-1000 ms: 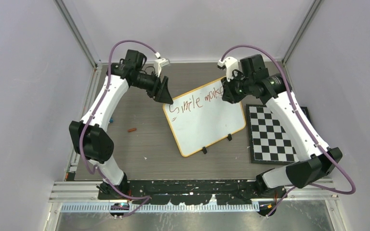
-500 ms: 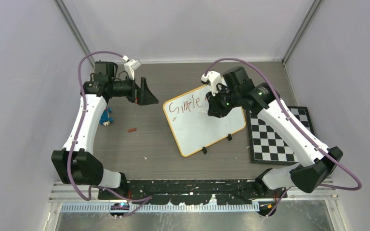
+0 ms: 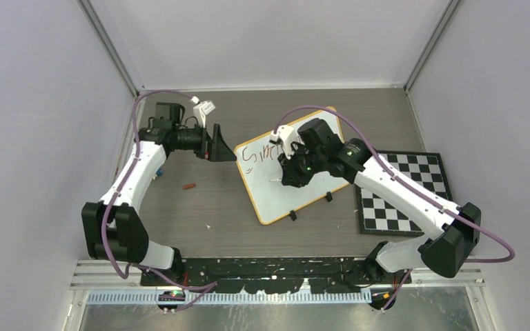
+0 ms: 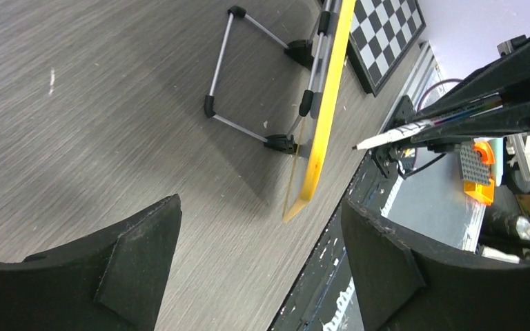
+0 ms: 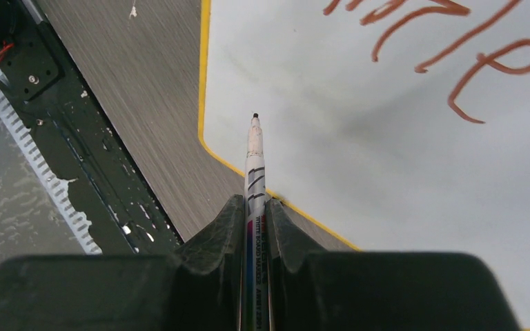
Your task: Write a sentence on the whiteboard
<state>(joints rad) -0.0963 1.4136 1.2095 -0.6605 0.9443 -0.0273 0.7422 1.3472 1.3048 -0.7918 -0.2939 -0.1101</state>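
Your right pincer (image 5: 255, 210) grips the marker (image 5: 254, 155) just off the whiteboard (image 5: 386, 207). Your left pincer (image 4: 261, 214) stands open and empty, so a hard press may shove the unbraced whiteboard.

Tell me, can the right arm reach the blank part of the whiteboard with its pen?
Probably yes. The right tool is shut on the marker, whose tip points at bare whiteboard, clear of the red words, and nothing lies between.

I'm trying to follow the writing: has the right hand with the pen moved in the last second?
Yes. Against the whiteboard, the right hand has moved from its far right corner leftward and toward the near edge, now over its blank middle.
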